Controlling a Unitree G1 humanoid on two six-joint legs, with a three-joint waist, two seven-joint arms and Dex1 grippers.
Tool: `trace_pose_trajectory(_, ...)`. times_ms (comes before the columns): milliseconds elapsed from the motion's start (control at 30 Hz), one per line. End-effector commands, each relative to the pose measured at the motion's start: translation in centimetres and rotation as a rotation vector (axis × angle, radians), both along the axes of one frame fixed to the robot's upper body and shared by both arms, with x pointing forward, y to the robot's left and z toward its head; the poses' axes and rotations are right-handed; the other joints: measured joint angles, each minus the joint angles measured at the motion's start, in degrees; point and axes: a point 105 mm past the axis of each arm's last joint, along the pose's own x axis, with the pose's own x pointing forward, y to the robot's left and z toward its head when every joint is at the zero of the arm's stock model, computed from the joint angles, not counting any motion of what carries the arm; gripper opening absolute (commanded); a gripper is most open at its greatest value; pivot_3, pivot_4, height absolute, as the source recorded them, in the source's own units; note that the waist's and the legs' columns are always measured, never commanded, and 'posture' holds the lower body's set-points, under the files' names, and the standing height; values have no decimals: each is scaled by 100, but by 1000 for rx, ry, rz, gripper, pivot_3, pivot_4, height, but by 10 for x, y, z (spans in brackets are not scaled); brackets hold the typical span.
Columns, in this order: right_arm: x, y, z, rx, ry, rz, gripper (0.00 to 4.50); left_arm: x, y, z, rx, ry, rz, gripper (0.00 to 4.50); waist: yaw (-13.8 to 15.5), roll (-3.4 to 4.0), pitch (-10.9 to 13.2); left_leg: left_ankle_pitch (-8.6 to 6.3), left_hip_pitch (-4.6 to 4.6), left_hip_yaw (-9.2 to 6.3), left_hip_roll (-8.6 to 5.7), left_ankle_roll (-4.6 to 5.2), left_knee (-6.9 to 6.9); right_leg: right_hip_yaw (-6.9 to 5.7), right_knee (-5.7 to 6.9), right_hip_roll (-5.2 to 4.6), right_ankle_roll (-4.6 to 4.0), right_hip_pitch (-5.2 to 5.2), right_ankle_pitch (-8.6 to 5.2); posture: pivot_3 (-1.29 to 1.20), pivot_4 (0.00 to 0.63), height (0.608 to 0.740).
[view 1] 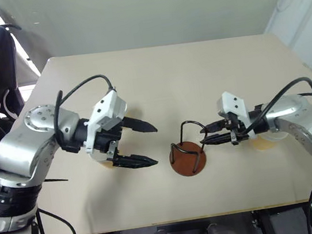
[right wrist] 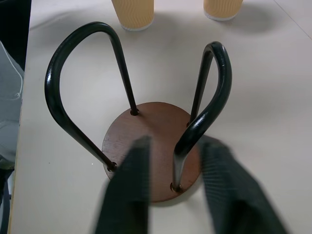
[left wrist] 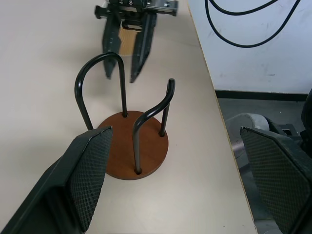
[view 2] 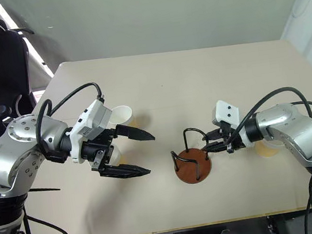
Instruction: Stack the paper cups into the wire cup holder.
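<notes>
The wire cup holder (view 1: 187, 154) is standing upright and empty near the front middle of the surface (view 1: 162, 81), its two black loops rising from the round reddish-brown base. The right gripper (view 1: 212, 133) is hovering just beside it, its tips reaching to the nearer loop; in the right wrist view the jaws are standing apart on either side of that loop (whether they are touching the wire is unclear). The left gripper (view 1: 151, 145) is hanging on the holder's other side, apart from it, jaws spread wide and gripping nothing. Two paper cups are peeking out behind the left gripper, and another (view 1: 262, 143) is sitting beneath the right arm.
</notes>
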Motion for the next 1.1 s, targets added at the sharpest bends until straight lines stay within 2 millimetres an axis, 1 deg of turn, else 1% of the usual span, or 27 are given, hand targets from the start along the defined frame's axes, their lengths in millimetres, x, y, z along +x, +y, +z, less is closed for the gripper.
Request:
trace_pose_trajectory(33,3,0,10,-8,-61,-9,2844,-1,1,5,-12,-27,-2,4500,0,0,0,0,0,0,0,0,0,0,0,0,0,0,0,0,150,740)
trace_pose_trajectory(100,6,-3,11,-6,-74,-37,3565,-2,1,5,-12,-30,-4,4500,0,0,0,0,0,0,0,0,0,0,0,0,0,0,0,0,150,740)
trace_pose_trajectory(133,7,-5,12,-6,-85,-49,4003,-3,1,4,-13,-32,-6,4500,0,0,0,0,0,0,0,0,0,0,0,0,0,0,0,0,150,740)
trace_pose_trajectory(167,7,-9,15,1,-92,-63,4251,-4,0,5,-20,-30,-9,4500,-1,0,0,0,0,0,0,0,0,0,0,0,0,0,0,0,150,740)
trace_pose_trajectory(300,4,-24,23,18,-120,-123,4251,-5,1,6,-40,-33,7,4500,19,0,0,0,-1,0,0,0,0,0,0,-1,0,0,0,0,150,740)
trace_pose_trajectory(433,0,-45,37,32,-165,-212,4251,2,4,10,-68,-51,51,4500,16,0,0,-1,-2,2,0,0,0,1,-1,-1,0,1,0,0,150,740)
trace_pose_trajectory(500,-4,-55,46,28,-190,-246,4251,6,6,12,-80,-63,65,4500,14,0,0,0,0,4,0,0,0,2,2,-1,0,1,0,0,150,740)
trace_pose_trajectory(567,-13,-64,50,-1,-184,-259,4251,7,6,15,-95,-81,55,4500,15,0,0,0,1,5,1,-2,0,3,4,-1,-1,1,0,0,150,740)
trace_pose_trajectory(733,-33,-84,45,-123,-151,-279,4251,12,6,21,-117,-99,41,4500,26,-1,0,-3,-1,8,1,-7,0,4,0,-1,0,2,-1,0,150,740)
trace_pose_trajectory(867,-43,-101,39,-203,-123,-311,4251,15,4,21,-120,-101,31,4500,25,-1,0,-4,2,13,2,-8,0,8,2,0,0,2,-1,0,150,740)
trace_pose_trajectory(967,-43,-117,27,-286,-122,-348,4251,16,3,20,-123,-102,17,4500,25,-1,0,-4,4,17,3,-7,0,11,3,1,1,2,-1,0,150,740)
trace_pose_trajectory(1100,-39,-130,17,-352,-132,-364,4251,13,1,22,-127,-103,-15,4500,14,-2,1,-6,5,22,4,-4,1,15,4,1,2,2,-1,0,150,740)
